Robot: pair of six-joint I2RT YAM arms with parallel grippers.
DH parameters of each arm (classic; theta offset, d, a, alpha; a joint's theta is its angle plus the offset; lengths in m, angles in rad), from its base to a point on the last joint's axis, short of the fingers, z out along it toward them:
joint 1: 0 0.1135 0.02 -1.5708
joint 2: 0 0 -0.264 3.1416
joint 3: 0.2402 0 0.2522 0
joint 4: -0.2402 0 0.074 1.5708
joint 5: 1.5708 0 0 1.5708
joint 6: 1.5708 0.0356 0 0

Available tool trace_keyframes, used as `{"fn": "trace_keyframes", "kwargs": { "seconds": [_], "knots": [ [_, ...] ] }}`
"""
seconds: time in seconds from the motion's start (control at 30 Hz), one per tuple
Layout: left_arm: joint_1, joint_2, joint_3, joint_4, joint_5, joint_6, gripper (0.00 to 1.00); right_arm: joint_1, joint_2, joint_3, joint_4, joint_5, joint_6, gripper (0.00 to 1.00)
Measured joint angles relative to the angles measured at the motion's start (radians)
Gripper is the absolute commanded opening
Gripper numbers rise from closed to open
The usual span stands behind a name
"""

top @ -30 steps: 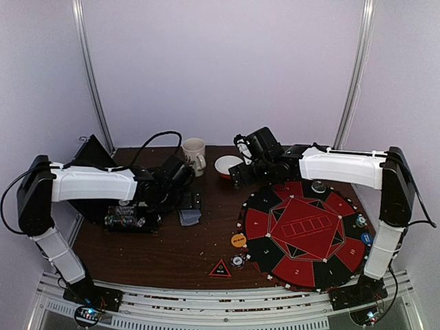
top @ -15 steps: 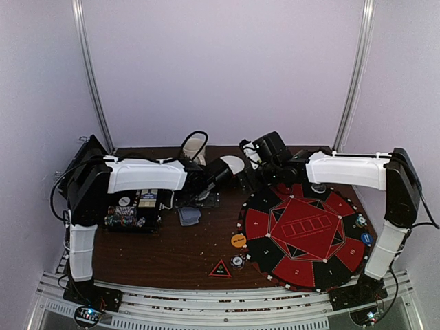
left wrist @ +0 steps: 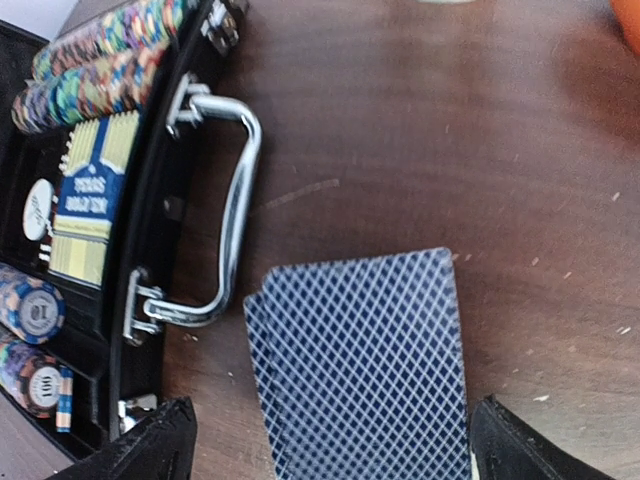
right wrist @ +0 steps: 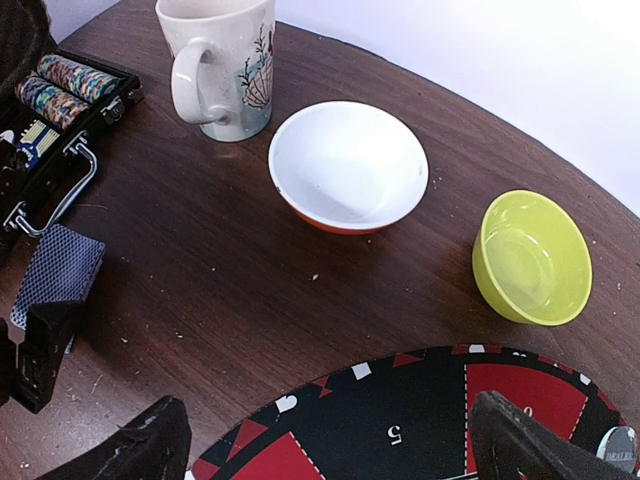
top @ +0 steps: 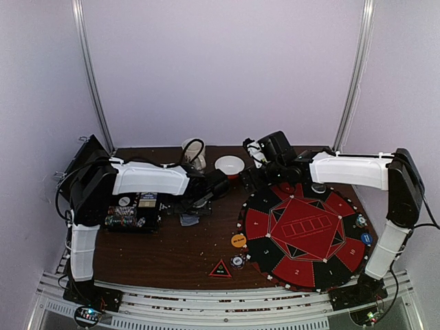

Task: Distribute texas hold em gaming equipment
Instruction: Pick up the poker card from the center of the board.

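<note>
The open black case point(left wrist: 160, 260) is sitting at the left of the table. Rows of poker chips point(left wrist: 100, 50) are lying on edge along its far side. A blue-and-cream card box point(left wrist: 88, 200) and a white disc point(left wrist: 38, 205) are resting in its middle, and more chips, one marked 10 point(left wrist: 30, 310), are filling its near end.

Just right of the case's chrome handle, a deck of playing cards point(left wrist: 360, 360) is lying face down on the wood. The left gripper point(left wrist: 330, 455) is hanging over it with its jaws released and spread wide, one finger on either side of the deck.

Right of the case and farther back, the cream mug point(right wrist: 225, 60) is standing upright; its inside is out of sight. Farther right, the white bowl point(right wrist: 348, 165) and then the green bowl point(right wrist: 530, 255) are both sitting with nothing in them.

The round red-and-black mat point(right wrist: 400, 430) is lying well right of the case. The right gripper point(right wrist: 330, 450) is hovering above the mat's far edge, its jaws released and holding nothing.

Between case and mat, toward the front, an orange disc point(top: 238, 240), a black-and-white disc point(top: 237, 260) and the black triangular marker point(top: 220, 269) are lying on the wood. A blue disc point(top: 366, 238) is sitting on the mat's side farthest from the case.
</note>
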Motion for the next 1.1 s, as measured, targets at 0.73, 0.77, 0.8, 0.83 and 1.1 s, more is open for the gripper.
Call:
{"fn": "trace_keyframes", "kwargs": {
  "seconds": [0.73, 0.77, 0.8, 0.83, 1.1],
  "knots": [
    [0.048, -0.033, -0.157, 0.214, 0.124, 0.003, 0.94, -0.008, -0.012, -0.003, 0.008, -0.006, -0.003, 1.00],
    [0.053, -0.035, -0.161, 0.229, 0.134, 0.007, 0.92, -0.008, -0.012, -0.003, 0.009, -0.006, -0.004, 1.00],
    [0.056, -0.037, -0.164, 0.238, 0.143, 0.010, 0.90, -0.008, -0.012, -0.003, 0.009, -0.006, -0.004, 1.00],
    [0.059, -0.040, -0.170, 0.248, 0.155, 0.012, 0.88, -0.008, -0.012, -0.003, 0.009, -0.006, -0.004, 1.00],
    [0.082, -0.092, -0.256, 0.331, 0.220, 0.021, 0.77, -0.011, -0.014, -0.003, 0.009, -0.006, -0.005, 1.00]
  ]
}}
